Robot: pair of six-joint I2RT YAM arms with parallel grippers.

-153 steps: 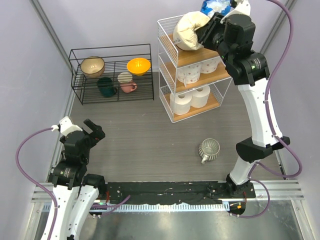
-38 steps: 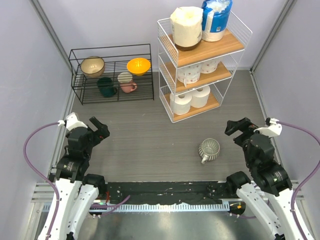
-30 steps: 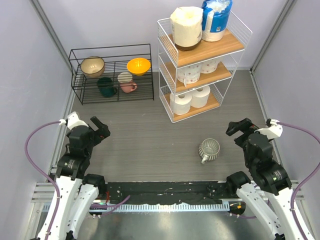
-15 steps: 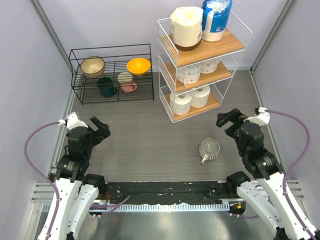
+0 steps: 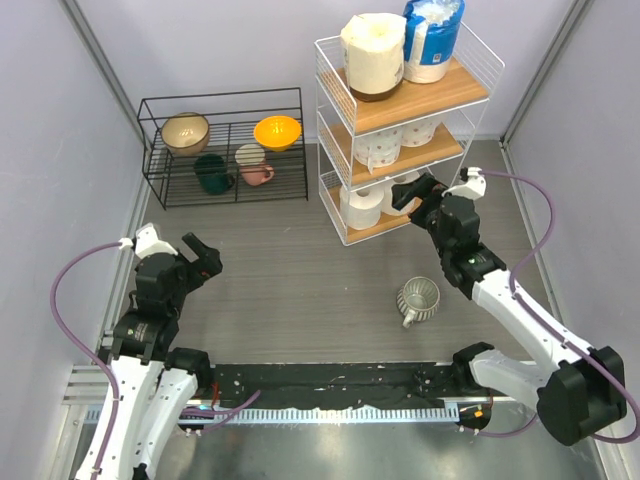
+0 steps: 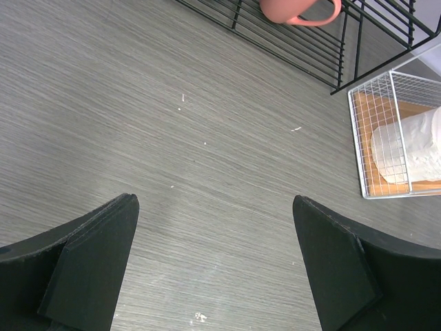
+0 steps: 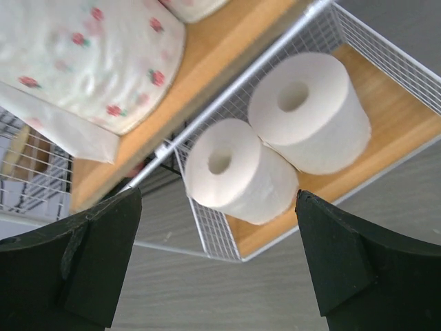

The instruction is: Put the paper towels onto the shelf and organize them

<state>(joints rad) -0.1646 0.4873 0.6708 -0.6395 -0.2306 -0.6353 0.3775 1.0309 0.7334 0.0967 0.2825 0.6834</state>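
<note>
My left gripper (image 5: 200, 257) hangs low over the bare floor, jaws wide apart with nothing between them. No roll lies under it or ahead of it. Further out from it and a little to its right stands the black wire rack (image 5: 222, 150) of bowls, which is no part of this job.

Well off to that gripper's right is the shelf (image 5: 455, 92). All the paper towels I can find are on it, two to a board:

- **Top board:** the cream roll (image 5: 373, 55) and the blue-wrapped roll (image 5: 432, 35) stand upright side by side.
- **Middle board:** two flowered rolls (image 7: 103, 62).
- **Bottom board:** two white rolls (image 7: 234, 172).

My right gripper (image 5: 410, 195) is close in front of the shelf at the bottom level, jaws spread fully and empty. The two white rolls stand just ahead of its fingertips, touching each other with their cores open towards me. The flowered ones sit above it. Behind that gripper, on the floor and well apart from the shelf, is the grey ribbed cup (image 5: 418, 298).

I judge the placing done, since no roll shows on the floor or in either grip. What may be left is tidying. The nearer white roll sits close to the wire front, so nudging that pair back and square looks like the only remaining work.
</note>
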